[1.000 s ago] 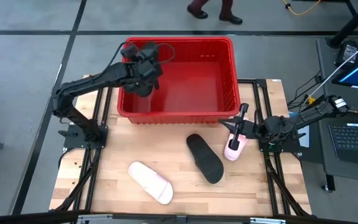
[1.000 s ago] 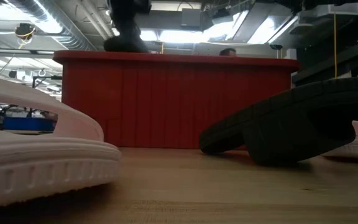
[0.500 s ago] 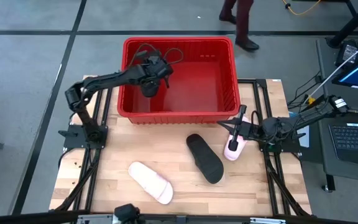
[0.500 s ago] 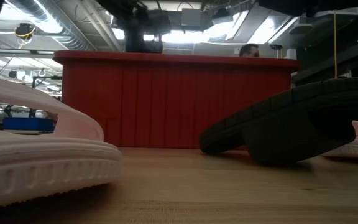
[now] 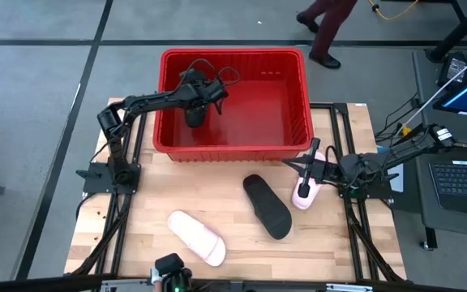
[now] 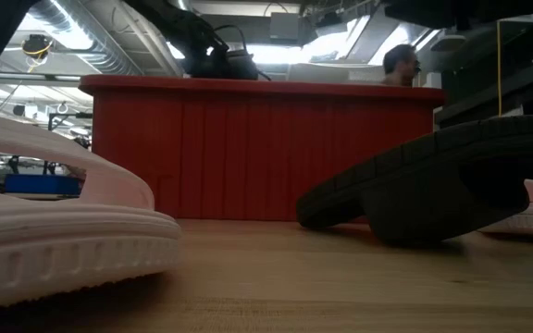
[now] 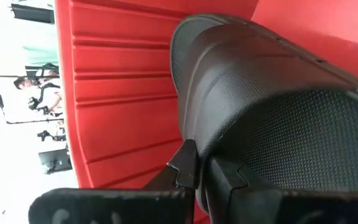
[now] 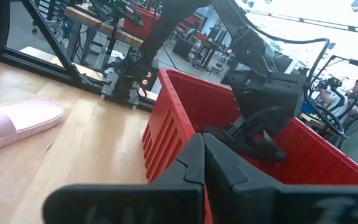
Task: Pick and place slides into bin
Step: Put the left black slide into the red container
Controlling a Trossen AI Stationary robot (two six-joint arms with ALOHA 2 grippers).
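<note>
A pale wooden table (image 5: 225, 207) stands on grey floor; a person (image 5: 327, 28) walks behind. The left gripper (image 5: 194, 109) clamps a black slide (image 7: 272, 118) — textured, dark — inside the red bin (image 5: 298, 81). The right gripper (image 5: 305, 174), fingers together, empty, hovers beside a pink slide (image 5: 308, 193).

Red slotted bin (image 5: 298, 89) at the far side of the bench, holding one black slide (image 5: 194, 113) at its left end. On the bench: a black slide (image 5: 267, 206) near centre, a pale pink slide (image 5: 196, 238) near-left — another (image 5: 306, 191) at right.
</note>
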